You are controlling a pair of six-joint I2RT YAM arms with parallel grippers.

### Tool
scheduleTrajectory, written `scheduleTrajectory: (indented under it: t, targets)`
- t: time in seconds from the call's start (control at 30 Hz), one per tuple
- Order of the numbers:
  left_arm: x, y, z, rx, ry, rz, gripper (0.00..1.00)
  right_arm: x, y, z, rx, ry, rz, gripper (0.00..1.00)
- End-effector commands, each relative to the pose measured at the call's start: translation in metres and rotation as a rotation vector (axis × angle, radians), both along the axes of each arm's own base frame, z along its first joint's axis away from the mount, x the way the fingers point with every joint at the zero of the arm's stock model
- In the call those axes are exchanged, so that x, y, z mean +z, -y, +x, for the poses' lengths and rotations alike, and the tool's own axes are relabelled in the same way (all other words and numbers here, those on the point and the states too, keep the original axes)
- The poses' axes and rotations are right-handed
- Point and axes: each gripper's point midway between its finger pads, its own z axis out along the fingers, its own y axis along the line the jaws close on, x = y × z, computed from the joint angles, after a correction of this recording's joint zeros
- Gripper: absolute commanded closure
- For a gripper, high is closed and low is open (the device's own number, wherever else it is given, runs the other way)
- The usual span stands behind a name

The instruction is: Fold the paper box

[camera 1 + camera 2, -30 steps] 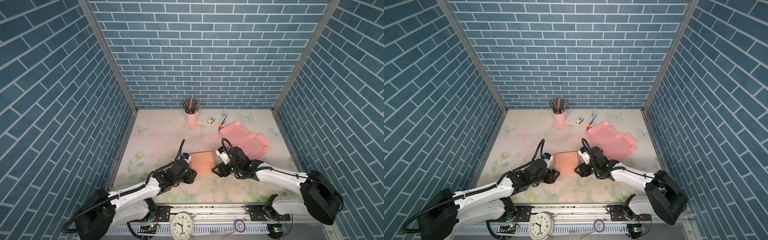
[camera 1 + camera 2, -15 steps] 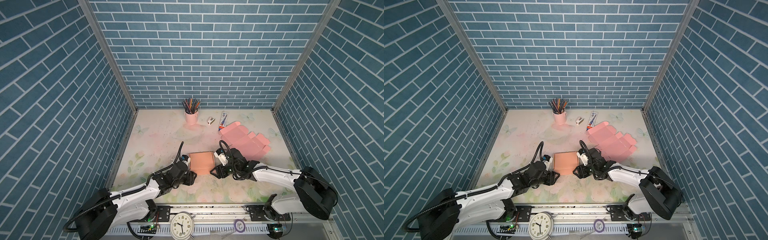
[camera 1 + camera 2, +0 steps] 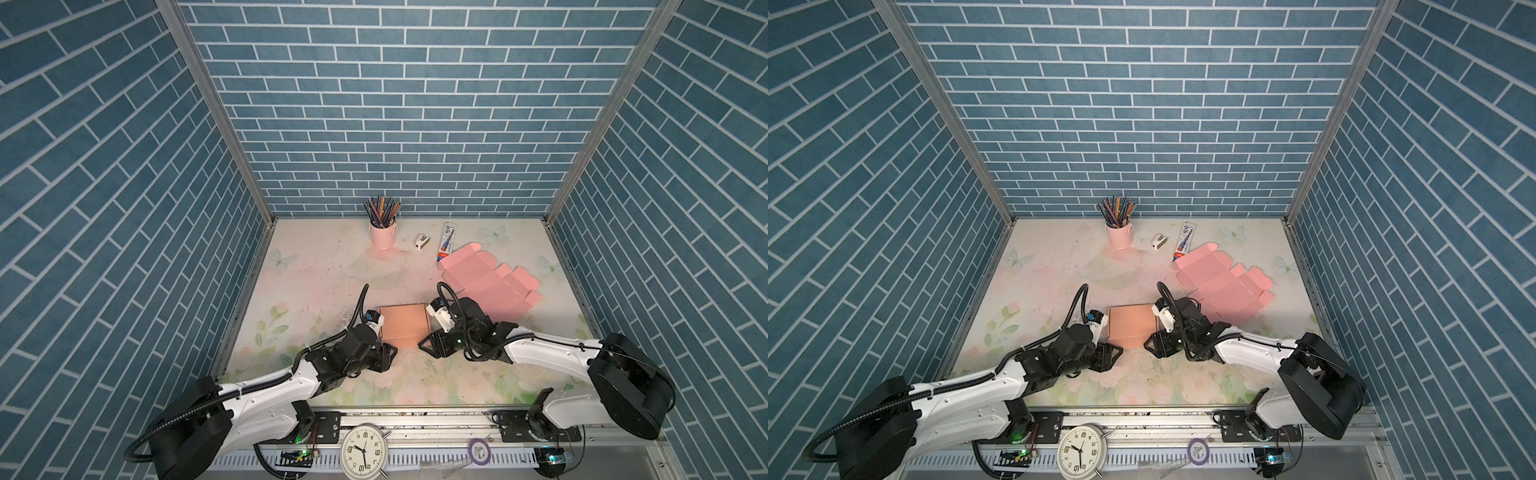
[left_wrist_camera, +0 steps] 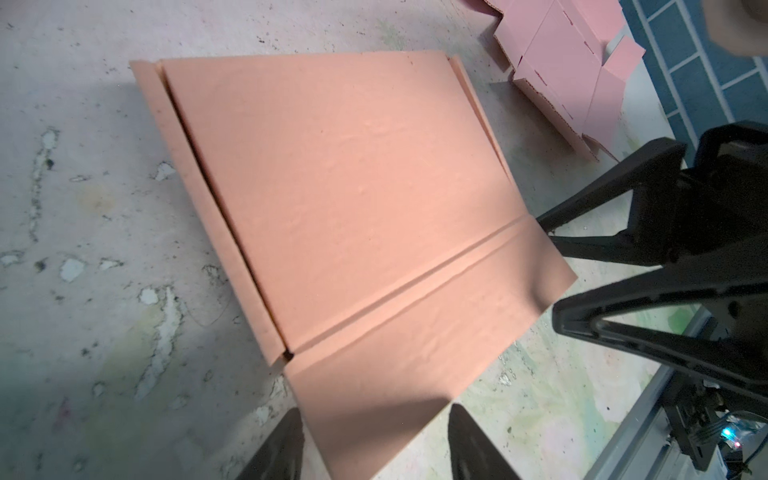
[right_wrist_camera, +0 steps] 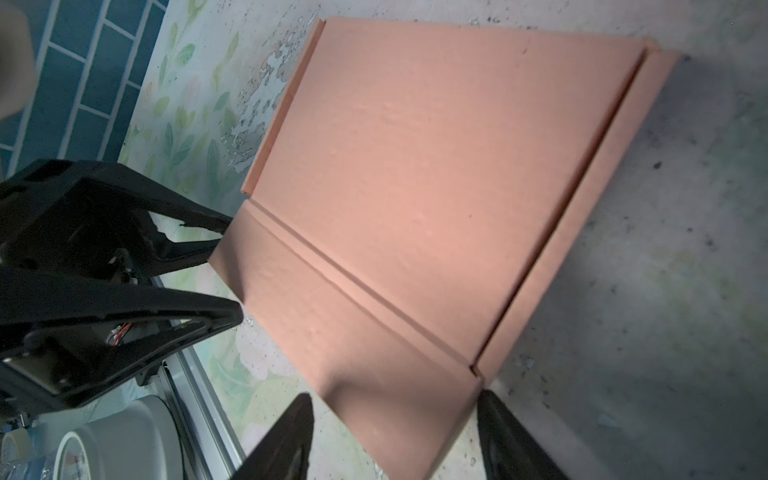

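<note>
The paper box (image 3: 405, 326) (image 3: 1129, 326) is a salmon cardboard box lying folded low on the table's middle, with a lid panel on top and a front wall (image 4: 415, 332) (image 5: 353, 332) hanging toward me. At its near left corner sits my left gripper (image 3: 388, 356) (image 3: 1115, 353) (image 4: 374, 415), open, with its fingers either side of that corner. My right gripper (image 3: 424, 343) (image 3: 1149, 345) (image 5: 395, 399) is open too and straddles the near right corner. Neither pair of jaws pinches the card.
A flat pink box blank (image 3: 488, 282) lies at the back right, just behind the right arm. A pink pencil cup (image 3: 382, 232), a small white object (image 3: 422, 242) and a tube (image 3: 448, 241) stand near the back wall. A clock (image 3: 363, 453) sits on the front rail.
The right gripper has edged slightly left toward the box's near corner. The left gripper and the box have hardly moved.
</note>
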Motion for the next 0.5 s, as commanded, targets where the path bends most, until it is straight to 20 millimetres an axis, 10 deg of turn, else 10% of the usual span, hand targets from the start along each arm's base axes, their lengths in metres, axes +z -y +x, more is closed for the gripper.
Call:
scheduleTrajectory:
  t: [0.0,0.47]
  targets:
    - [0.005,0.003,0.000,0.005,0.012,-0.024,0.44,0.006,-0.004,-0.002,-0.005,-0.004,0.025,0.37]
    - [-0.010,-0.006,-0.002,0.033,-0.012,0.017,0.51,-0.007,0.000,-0.001,-0.017,-0.010,-0.004,0.47]
